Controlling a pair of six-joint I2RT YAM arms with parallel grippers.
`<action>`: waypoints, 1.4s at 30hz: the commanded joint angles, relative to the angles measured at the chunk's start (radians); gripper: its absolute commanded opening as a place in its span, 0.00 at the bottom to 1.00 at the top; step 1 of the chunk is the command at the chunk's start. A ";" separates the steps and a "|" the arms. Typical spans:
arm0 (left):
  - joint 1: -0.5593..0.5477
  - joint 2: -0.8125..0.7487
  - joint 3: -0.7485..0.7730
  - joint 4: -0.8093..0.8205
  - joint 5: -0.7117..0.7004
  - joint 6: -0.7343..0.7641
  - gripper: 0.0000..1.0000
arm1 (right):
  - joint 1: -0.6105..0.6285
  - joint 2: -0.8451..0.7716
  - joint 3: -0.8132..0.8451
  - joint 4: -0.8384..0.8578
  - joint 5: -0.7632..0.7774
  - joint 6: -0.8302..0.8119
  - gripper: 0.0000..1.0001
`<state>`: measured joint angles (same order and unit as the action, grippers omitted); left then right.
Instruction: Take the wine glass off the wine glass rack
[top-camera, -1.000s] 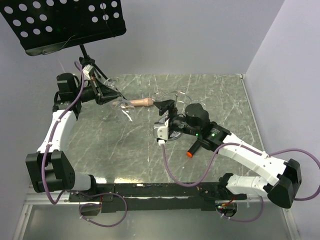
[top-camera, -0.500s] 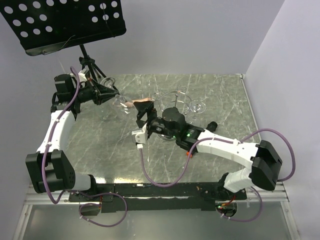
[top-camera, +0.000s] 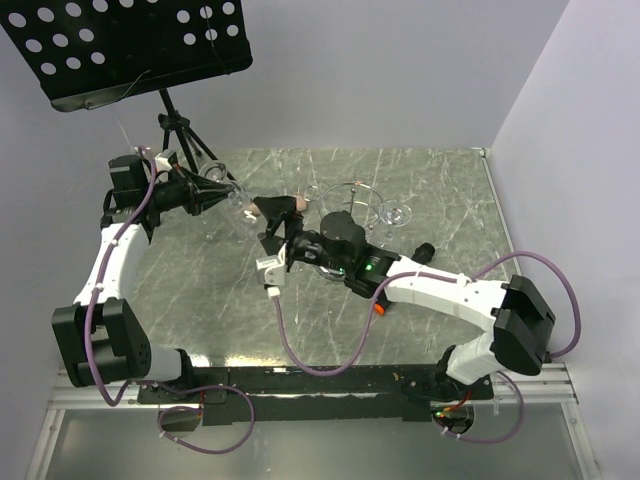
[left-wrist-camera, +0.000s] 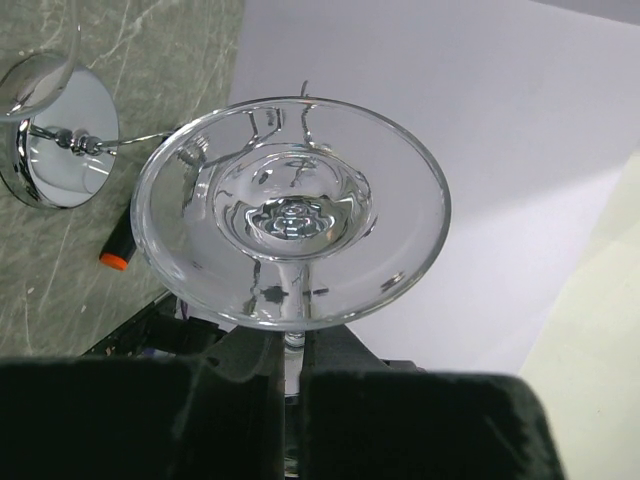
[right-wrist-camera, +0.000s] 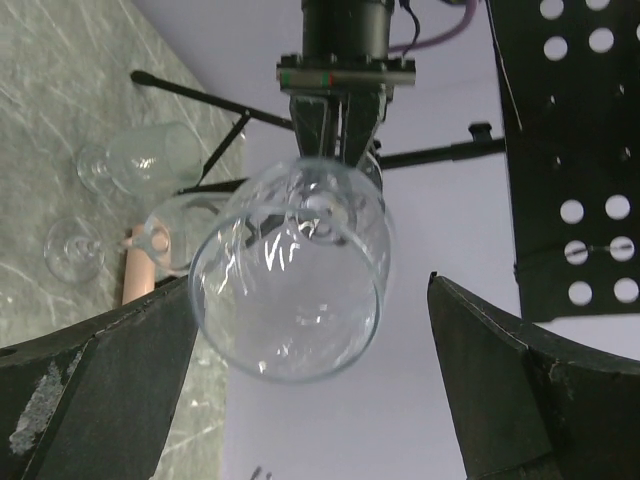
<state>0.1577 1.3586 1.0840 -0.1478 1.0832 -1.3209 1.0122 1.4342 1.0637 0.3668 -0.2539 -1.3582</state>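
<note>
Right arm: has swung leftward over the bench since the earlier frames, away from the wine glass rack (top-camera: 352, 196), so the right hand (top-camera: 278, 222) now stands just before the glass.
Left arm: has hardly shifted; it has only drawn a little toward its own side.
Left hand (left-wrist-camera: 290, 352): closed almost fully, its two fingers pinching the thin stem of the wine glass (left-wrist-camera: 290, 215).
Right hand state: fingers spread as wide as they go, nothing between them touched; in the right wrist view the bowl sits in the gap, clear of both fingers.
Wine glass position: in the air above the left part of the bench (top-camera: 450, 190), well apart from the rack, and not touching any wire arm.
Meaning for the task: I judge the glass is already off the rack; the open right hand coming up to the bowl looks like preparation for a handover or a support, but this is only my guess.
Long axis: from stem to rim it lies nearly level, running from the left hand toward the right hand.
Pointing: the open mouth faces the right hand, the stem end points back into the left hand.
Other glass (top-camera: 396, 212): sits near the rack; I cannot tell if it hangs or lies.
</note>
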 joint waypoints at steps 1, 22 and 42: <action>0.003 -0.027 0.022 0.025 0.001 -0.032 0.01 | 0.008 0.025 0.085 -0.016 -0.081 -0.030 1.00; 0.003 -0.053 0.028 0.007 -0.017 -0.018 0.01 | 0.012 0.058 0.136 -0.080 -0.093 -0.101 0.84; 0.013 -0.030 0.063 0.028 -0.063 0.026 0.59 | 0.002 0.095 0.240 -0.138 0.082 -0.041 0.48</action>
<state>0.1669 1.3518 1.0904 -0.1761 1.0210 -1.3067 1.0168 1.5204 1.2076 0.1864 -0.2497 -1.4220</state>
